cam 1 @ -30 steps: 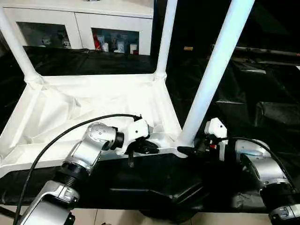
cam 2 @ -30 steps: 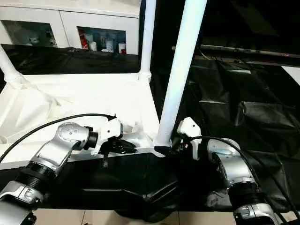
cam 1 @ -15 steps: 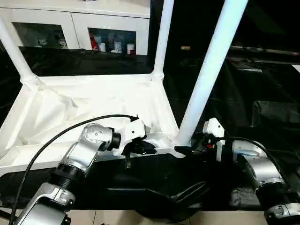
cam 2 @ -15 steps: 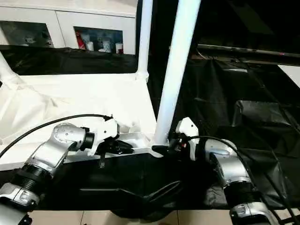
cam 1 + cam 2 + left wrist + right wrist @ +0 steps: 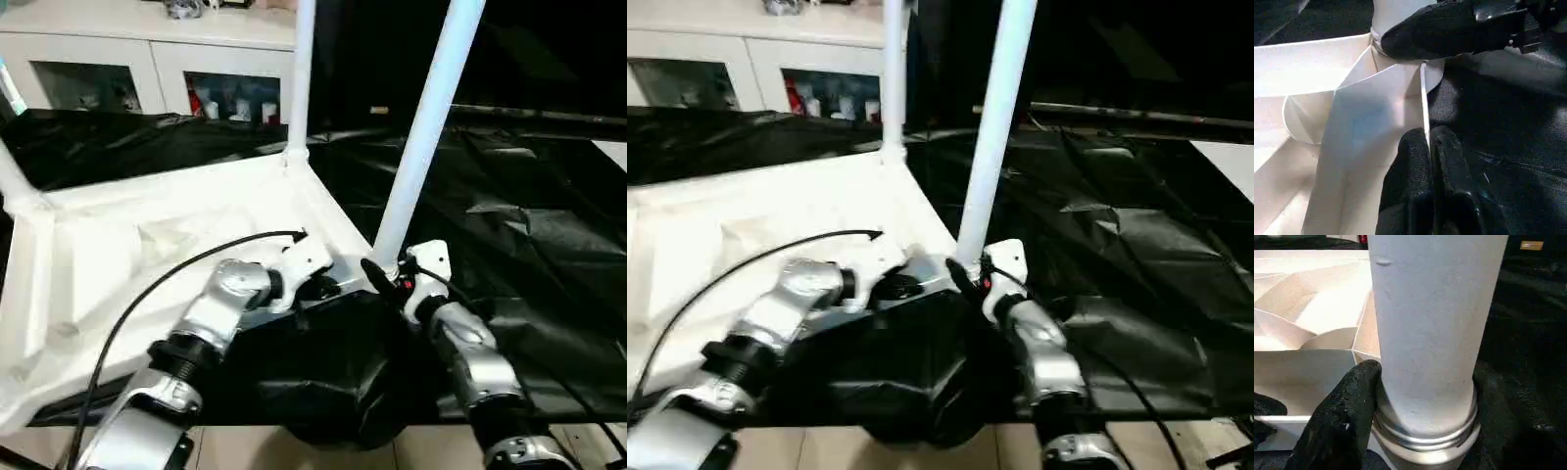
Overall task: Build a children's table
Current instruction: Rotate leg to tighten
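White leg (image 5: 423, 132) runs off frame above the right tool (image 5: 1425, 431) gripping its base.

White tabletop (image 5: 147, 225), black cloth (image 5: 529, 235)

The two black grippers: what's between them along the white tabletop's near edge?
A short bare stretch of the white plastic tabletop's thin rim, left gripper pinching it, right gripper around the white tube leg; left wrist view.

surface: work table (image 5: 549, 225) — black drape, wrinkled | on it: white tabletop (image 5: 147, 245) — underside up
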